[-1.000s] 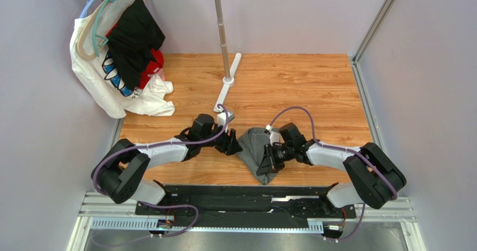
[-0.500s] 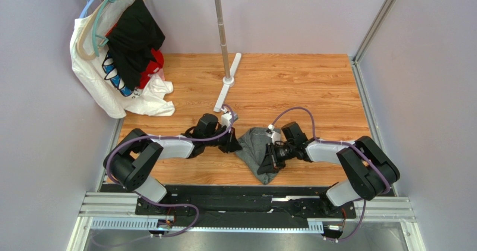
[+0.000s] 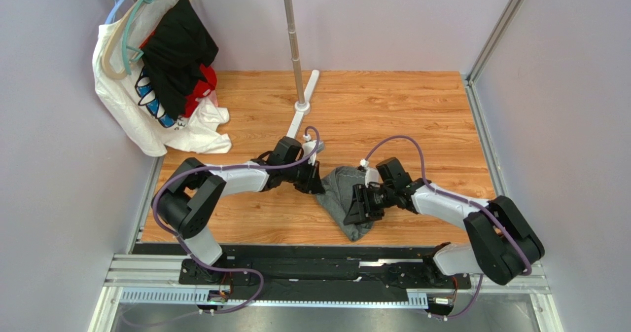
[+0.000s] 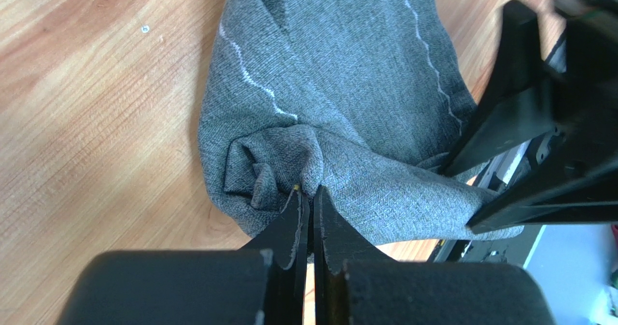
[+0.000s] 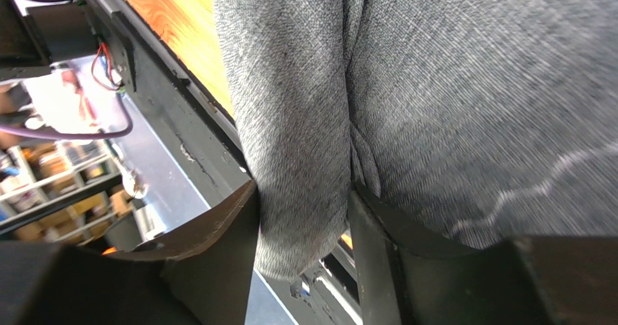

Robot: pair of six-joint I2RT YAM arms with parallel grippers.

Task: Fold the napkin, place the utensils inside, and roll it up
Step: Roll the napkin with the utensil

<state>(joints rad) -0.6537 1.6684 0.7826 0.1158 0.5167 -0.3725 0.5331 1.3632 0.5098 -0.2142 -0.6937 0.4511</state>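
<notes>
The napkin (image 3: 342, 199) lay bunched up on the worktop (image 3: 415, 117) between both arms; the left tool (image 4: 306, 194) was pinched tight on a small crumpled bit; the right tool (image 5: 305, 216) was opening around a thick fold; best to pull apart gently and spread it flat first.

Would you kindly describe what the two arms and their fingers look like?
Both the left arm and right arm have pale grey-white links between bulky black joints, with a purple cable looping along each. The left gripper has slim, black, wedge-shaped fingers tapering to thin tips; the right gripper has matching matte black fingers. No markings are visible.
</notes>
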